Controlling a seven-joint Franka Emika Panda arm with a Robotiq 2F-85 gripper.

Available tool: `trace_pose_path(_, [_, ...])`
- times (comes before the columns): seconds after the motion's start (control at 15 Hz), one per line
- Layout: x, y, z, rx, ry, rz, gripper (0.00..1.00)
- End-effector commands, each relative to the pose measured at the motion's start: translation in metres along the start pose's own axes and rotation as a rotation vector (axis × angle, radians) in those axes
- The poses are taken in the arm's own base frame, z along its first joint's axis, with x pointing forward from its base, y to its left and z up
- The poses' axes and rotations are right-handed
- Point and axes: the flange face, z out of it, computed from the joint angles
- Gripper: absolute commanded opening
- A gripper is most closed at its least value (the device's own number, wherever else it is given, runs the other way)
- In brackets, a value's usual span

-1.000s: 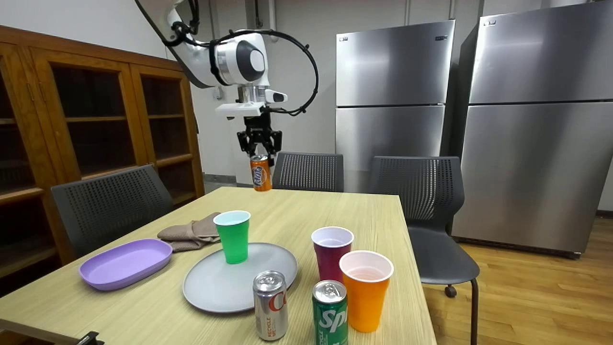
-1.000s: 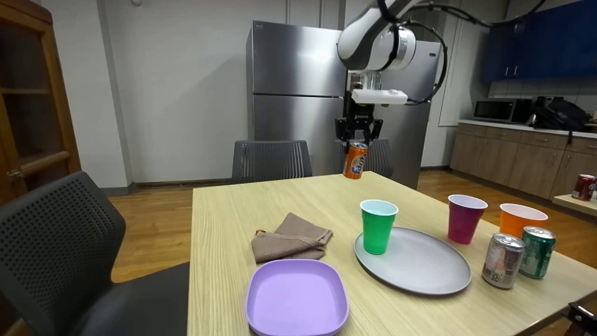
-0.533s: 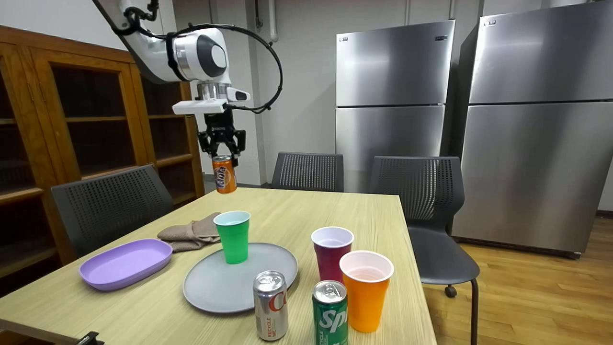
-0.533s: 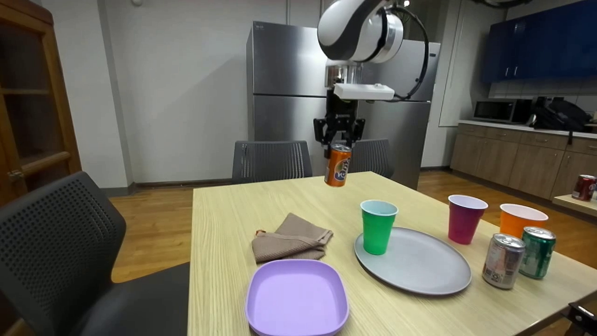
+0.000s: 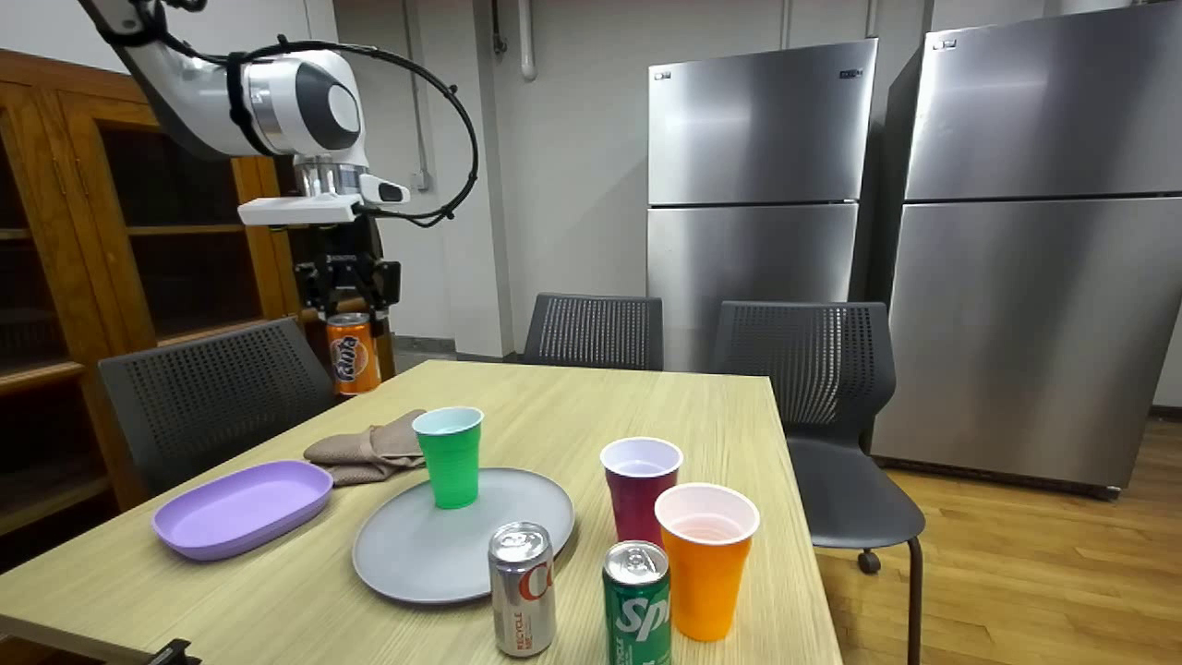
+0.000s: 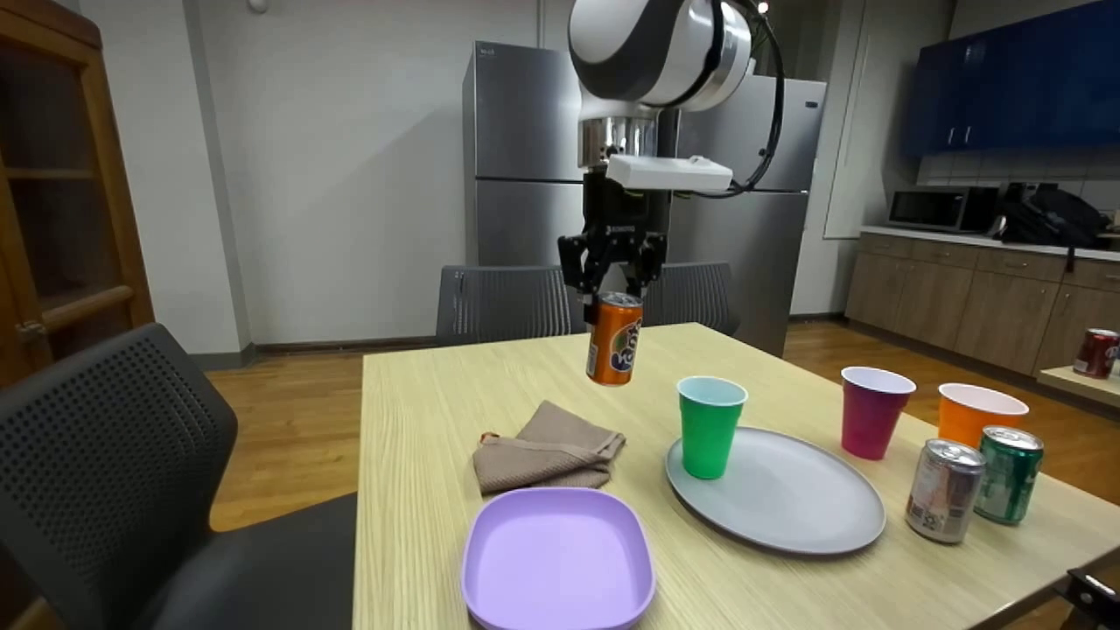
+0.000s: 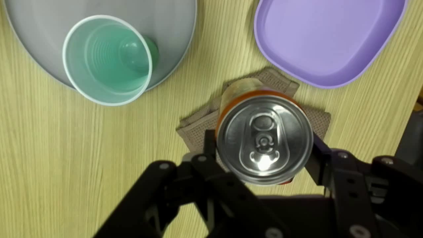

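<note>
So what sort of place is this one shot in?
Most likely a kitchen or break room: two silver refrigerators stand side by side, and a microwave sits below blue wall cabinets.

In an exterior view the white arm (image 5: 189, 111) slants in from the upper left, bending to an upright wrist (image 5: 328, 177), while the end effector (image 5: 349, 319) points downward above the bench (image 5: 702, 406) near its left edge, fingers (image 7: 209, 143) parted partway and gripping.

Can (image 6: 614, 341) hangs over table (image 6: 411, 455), cup (image 6: 710, 429) stands on plate (image 6: 796, 499)
</note>
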Motion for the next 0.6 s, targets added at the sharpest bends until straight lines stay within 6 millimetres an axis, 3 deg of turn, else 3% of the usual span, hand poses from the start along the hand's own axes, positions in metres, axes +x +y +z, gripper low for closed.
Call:
trace_pose_path(0.0, [-0.032, -0.023, -0.006, -0.020, 0.011, -0.072, 0.38])
trace_pose_path(0.53, [-0.058, -0.075, 0.019, -0.040, -0.018, -0.208, 0.38])
